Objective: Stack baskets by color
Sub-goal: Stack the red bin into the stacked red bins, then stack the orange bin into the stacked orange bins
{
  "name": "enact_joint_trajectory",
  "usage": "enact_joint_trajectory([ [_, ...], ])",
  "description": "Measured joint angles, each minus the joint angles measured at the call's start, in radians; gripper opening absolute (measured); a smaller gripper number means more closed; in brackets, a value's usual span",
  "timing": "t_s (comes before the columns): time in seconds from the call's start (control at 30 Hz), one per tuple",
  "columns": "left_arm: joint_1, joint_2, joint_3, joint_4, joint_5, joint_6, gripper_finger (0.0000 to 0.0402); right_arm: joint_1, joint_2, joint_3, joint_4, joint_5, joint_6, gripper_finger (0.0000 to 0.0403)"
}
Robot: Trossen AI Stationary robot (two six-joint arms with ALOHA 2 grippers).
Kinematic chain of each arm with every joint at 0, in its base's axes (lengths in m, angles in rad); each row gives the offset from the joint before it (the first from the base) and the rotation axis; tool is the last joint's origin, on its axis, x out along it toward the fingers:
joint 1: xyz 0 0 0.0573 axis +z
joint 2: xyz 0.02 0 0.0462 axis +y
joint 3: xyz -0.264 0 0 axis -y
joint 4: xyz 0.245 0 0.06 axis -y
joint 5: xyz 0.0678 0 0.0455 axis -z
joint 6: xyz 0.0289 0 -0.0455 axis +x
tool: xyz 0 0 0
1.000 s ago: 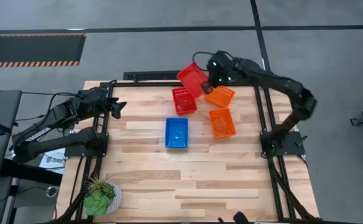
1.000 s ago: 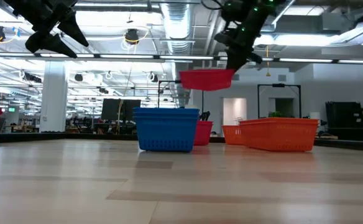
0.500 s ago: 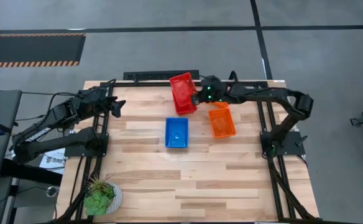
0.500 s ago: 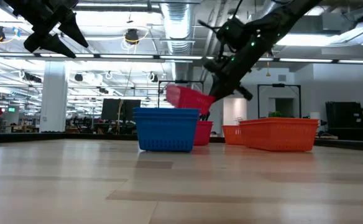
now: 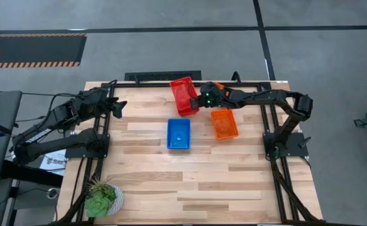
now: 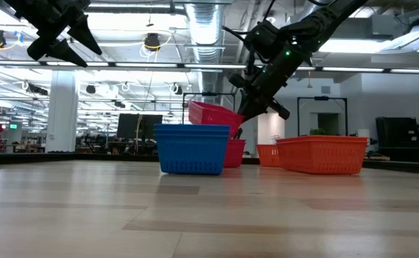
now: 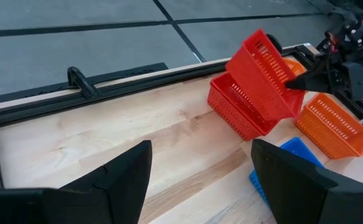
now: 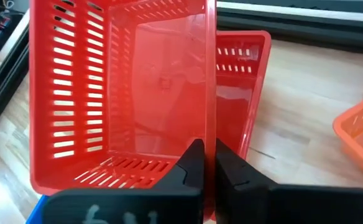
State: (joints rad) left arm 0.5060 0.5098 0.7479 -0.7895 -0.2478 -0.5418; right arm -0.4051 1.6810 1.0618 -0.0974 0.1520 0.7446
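Observation:
My right gripper (image 8: 207, 152) (image 5: 199, 99) is shut on a red basket (image 8: 138, 81) (image 5: 182, 90), held tilted over a second red basket (image 8: 243, 68) (image 7: 231, 112) that stands on the table near the far edge. The held basket's lower end dips toward the one below; whether they touch does not show. A blue basket (image 5: 178, 134) stands nearer the middle, with an orange basket (image 5: 224, 123) to its right. Another orange basket (image 7: 293, 65) is mostly hidden behind my right arm. My left gripper (image 5: 117, 108) hangs open over the table's far left, apart from all baskets. My right gripper pinches the rim of the red basket's long side wall (image 8: 210, 124), one finger (image 8: 191, 165) inside the basket and the other outside. The fingers come from the table's right, slanting down. The basket is tilted, its opening turned toward the gripper.
A green potted plant (image 5: 102, 199) stands at the near left corner. A black rail (image 7: 82, 81) runs along the table's far edge, just behind the red baskets. Bare wood lies across the near half of the table (image 5: 221, 182).
My right gripper has come down and toward the table's left with the red basket, rolling as it went. The basket has dropped from high and level to tilted, low over the other red basket.

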Motion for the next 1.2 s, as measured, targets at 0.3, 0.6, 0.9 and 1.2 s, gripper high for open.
enact_joint_trajectory([
  [0.3, 0.000, 0.000, 0.000, -0.001, 0.000, -0.005, 0.0263, 0.020, 0.009, 0.000, -0.021, 0.015, 0.014, 0.0021],
  [0.6, 0.000, 0.000, 0.000, -0.006, 0.001, -0.005, 0.0263, 0.019, 0.009, 0.000, -0.082, 0.036, 0.089, 0.0033],
  [0.9, 0.000, 0.000, 0.000, -0.007, 0.001, -0.005, 0.0263, 0.019, 0.009, 0.000, -0.096, 0.037, 0.097, 0.0073],
  [1.2, 0.000, 0.000, 0.000, -0.007, 0.001, -0.005, 0.0263, -0.001, -0.011, 0.006, -0.111, 0.035, 0.007, 0.0130],
])
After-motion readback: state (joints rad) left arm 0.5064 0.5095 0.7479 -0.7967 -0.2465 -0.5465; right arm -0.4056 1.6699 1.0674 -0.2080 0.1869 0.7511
